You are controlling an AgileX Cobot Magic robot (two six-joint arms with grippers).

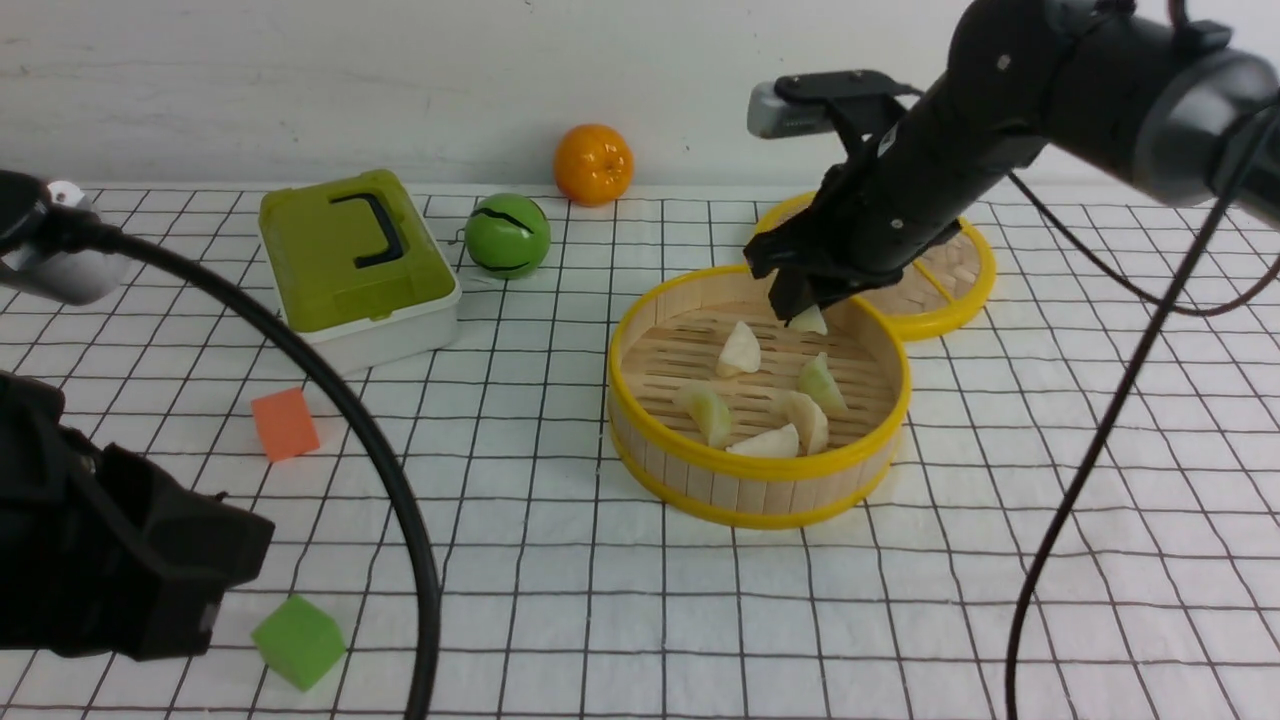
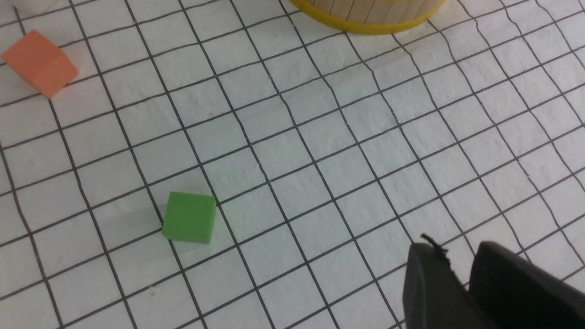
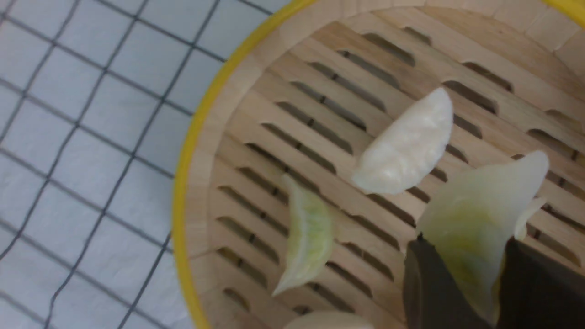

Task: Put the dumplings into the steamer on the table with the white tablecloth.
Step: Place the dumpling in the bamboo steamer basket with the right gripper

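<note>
right wrist: dumpling (image 3: 480, 210) half-hidden between fingers (image 3: 429, 288)

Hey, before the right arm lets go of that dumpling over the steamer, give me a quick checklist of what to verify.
1. Grip: held dumpling pinched in the right end effector: ok.
2. Position: that end effector is above the steamer floor, inside its rim: ok.
3. Landing spot: slats directly under the held dumpling free: cannot tell, hidden.
4. Contents: five dumplings lying inside: ok.
5. Clearance: left end effector away from the steamer, near the green cube: ok.
</note>
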